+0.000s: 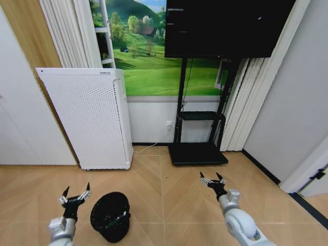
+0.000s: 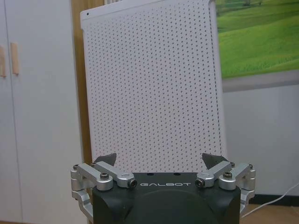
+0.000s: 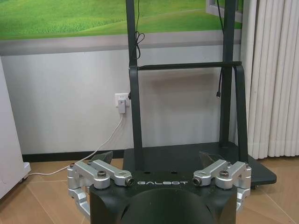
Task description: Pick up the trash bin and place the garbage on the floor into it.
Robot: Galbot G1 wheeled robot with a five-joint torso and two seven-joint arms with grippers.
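The room is evenly and brightly lit, the light soft and seemingly from overhead, though no lamp can be seen. Shadows are faint: a pale one lies on the wooden floor (image 1: 169, 205) under the black stand base (image 1: 198, 153), and a soft grey one falls on the wall behind the stand's frame in the right wrist view. The dark screen (image 1: 225, 25) carries only small, weak glints. The head view bends straight lines outward near its edges, so the white perforated appliance (image 1: 89, 120) leans and the walls splay. Both wrist views are sharp in the distance, with mild sheen on the metal claw links.
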